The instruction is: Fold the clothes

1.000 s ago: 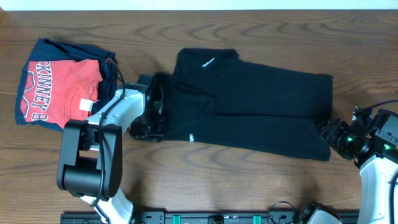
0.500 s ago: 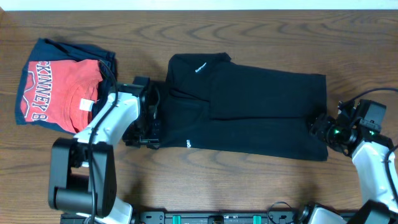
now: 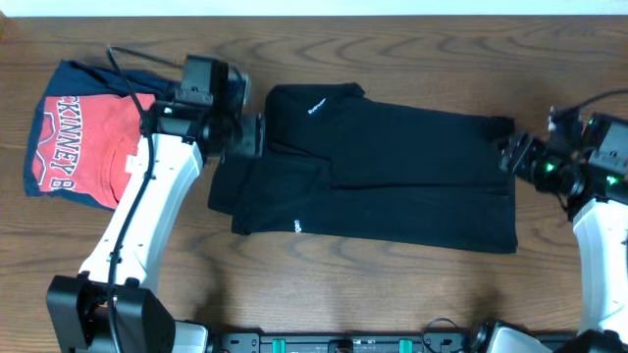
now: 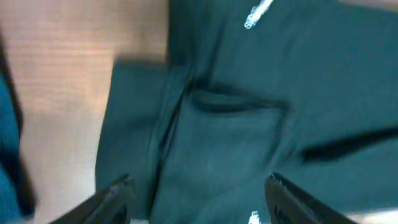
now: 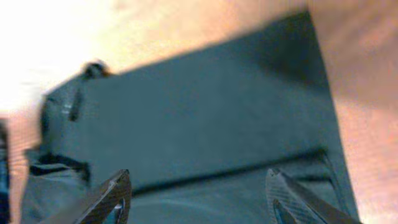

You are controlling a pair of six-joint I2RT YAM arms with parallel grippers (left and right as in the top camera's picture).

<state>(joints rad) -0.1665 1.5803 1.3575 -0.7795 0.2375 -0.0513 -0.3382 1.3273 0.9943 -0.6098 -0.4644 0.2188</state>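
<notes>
The black shirt lies flat across the middle of the table, folded lengthwise, with white lettering at the neck on the left and a small white mark near the front edge. My left gripper hovers open over the shirt's upper left part, beside the neck. In the left wrist view the shirt fills the space under the open left gripper. My right gripper stands open at the shirt's right end. The right wrist view shows the right gripper with the shirt and some bare table below it.
A red T-shirt with white letters lies on a navy-blue folded garment at the back left, just left of my left arm. Bare wooden table runs along the front.
My left gripper opened, let go of the shirt's left edge and rose toward the back near the neck. My right gripper moved back along the shirt's right end. The shirt shifted slightly left.
</notes>
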